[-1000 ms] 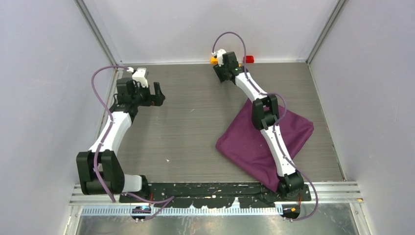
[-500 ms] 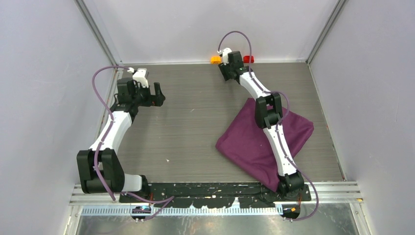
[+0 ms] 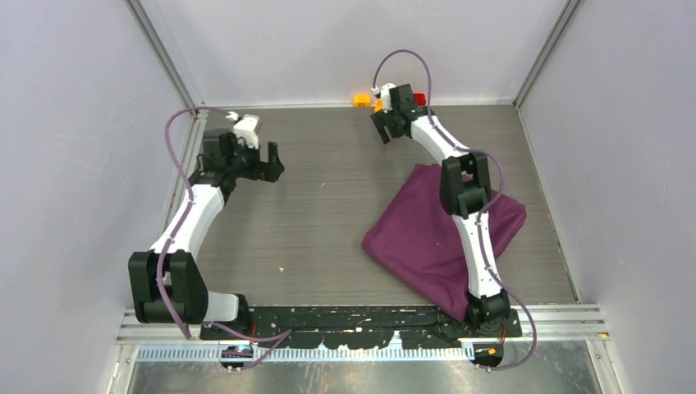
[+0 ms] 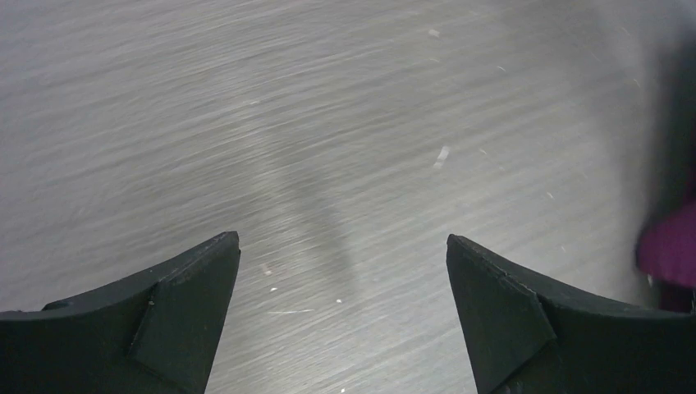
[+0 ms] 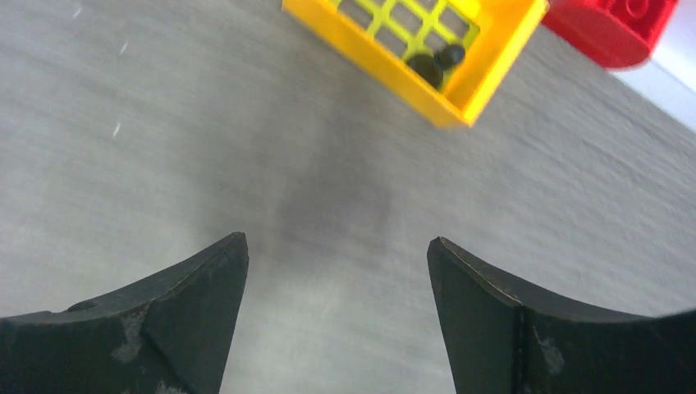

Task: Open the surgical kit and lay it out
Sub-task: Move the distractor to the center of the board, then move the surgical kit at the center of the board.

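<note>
The surgical kit shows only as a folded dark-purple cloth (image 3: 427,238) lying right of the table's middle; whatever is inside it is hidden. My right arm reaches over the cloth to the back edge. There my right gripper (image 3: 384,131) (image 5: 336,246) hangs open over bare table, nothing between its fingers. My left gripper (image 3: 271,160) (image 4: 341,246) is open and empty at the far left, well away from the cloth. A corner of the cloth (image 4: 669,250) shows at the right edge of the left wrist view.
A yellow open tray with a grid floor lies just ahead of my right gripper, a red brick (image 5: 611,29) beyond it. Both sit against the back wall, where the yellow tray (image 3: 361,100) and red brick (image 3: 419,99) show from above. Grey walls enclose three sides.
My right gripper has slid right along the back edge and drawn back a little, its jaws now wider. The left gripper has shifted slightly right.
</note>
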